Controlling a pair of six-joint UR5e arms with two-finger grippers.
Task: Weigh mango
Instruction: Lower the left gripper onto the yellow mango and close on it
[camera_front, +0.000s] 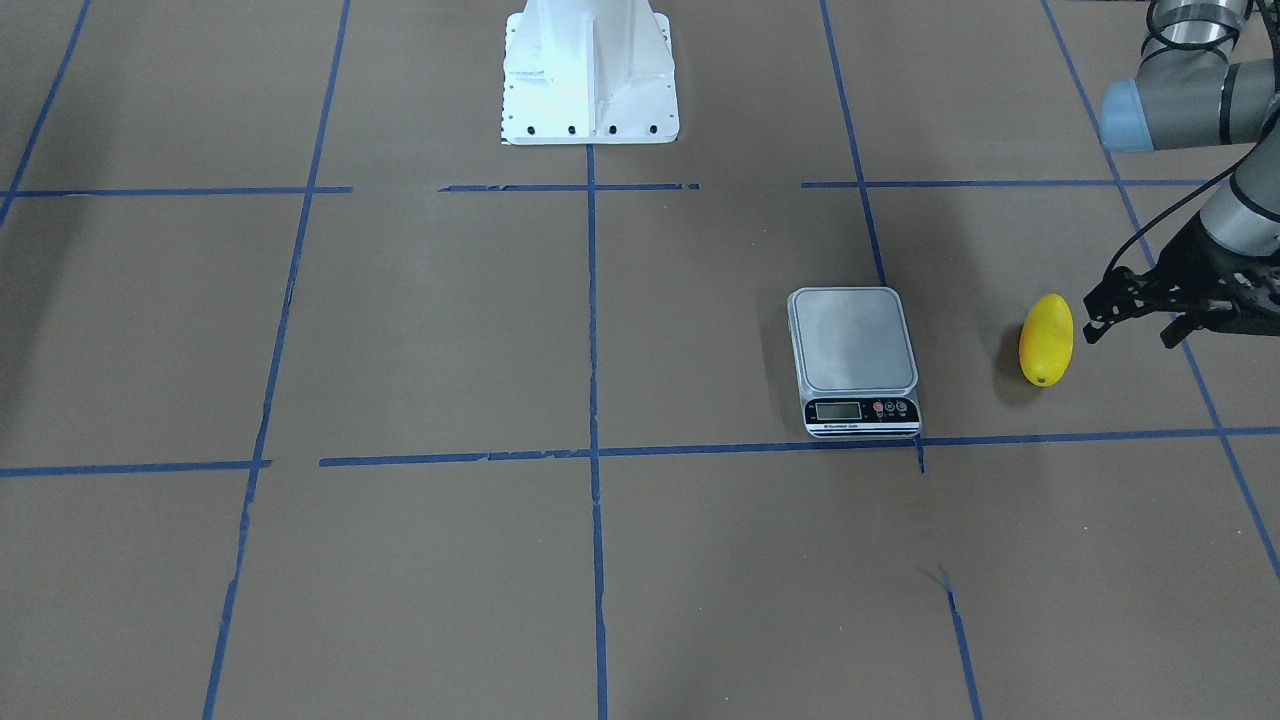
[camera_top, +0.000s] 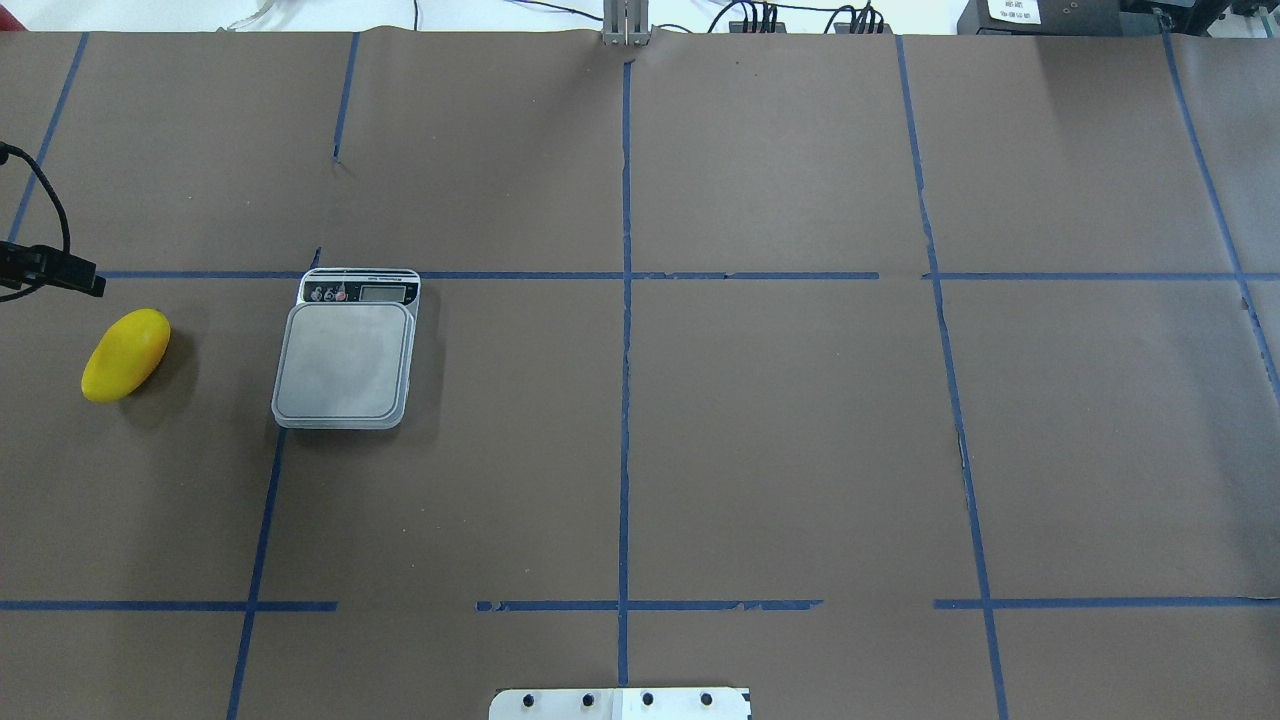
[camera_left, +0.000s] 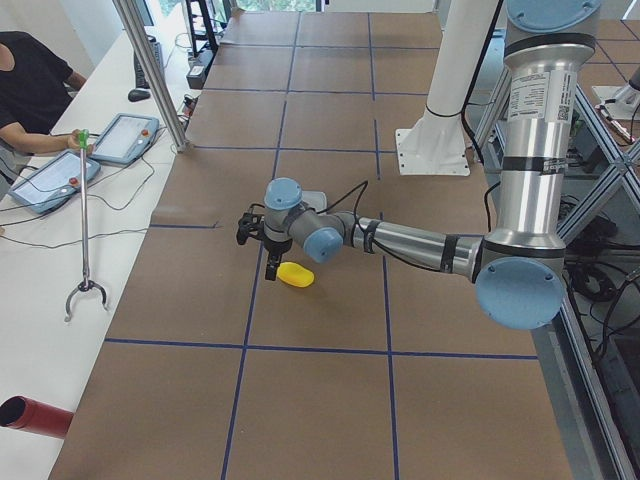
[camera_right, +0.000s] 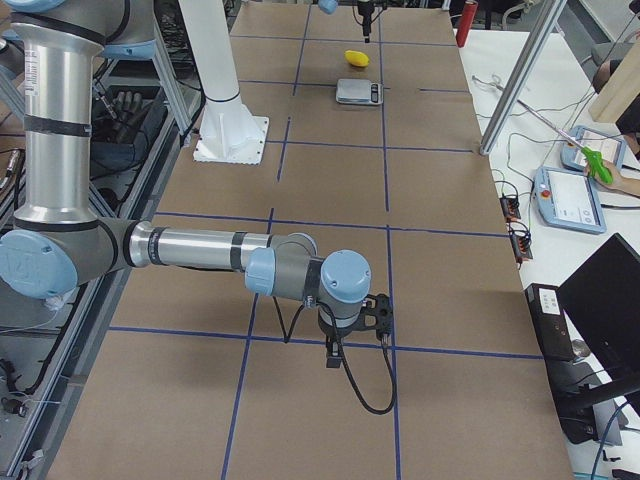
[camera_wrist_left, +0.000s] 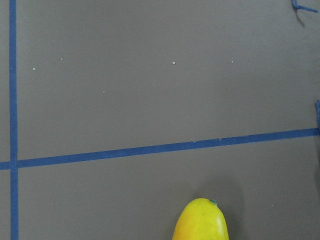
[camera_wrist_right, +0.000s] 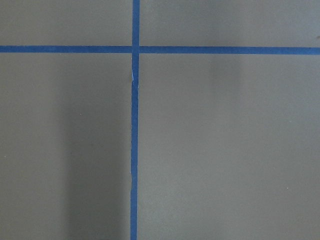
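**Inspector:** Location of the mango?

**Assessor:** The mango (camera_front: 1046, 339) lies on its side on the tabletop (camera_front: 450, 320), right of centre in the front-facing view. Its dark tip points toward the lower edge. It is to the right of the scale (camera_front: 853, 345) and apart from it, not on the platform.

**Inspector:** Left end effector?

**Assessor:** The left end effector (camera_front: 1130, 325) is at the right edge of that view, just right of the mango. Its fingers are spread apart and grip nothing. No contact with the fruit is visible. In the left wrist view the mango's tipped end shows at the bottom edge.

**Inspector:** Right end effector?

**Assessor:** The right end effector (camera_right: 355, 318) appears only in the right-side view, lower centre, well above the tabletop. It is well apart from the mango and scale at the top of that frame. Its fingers are parted.
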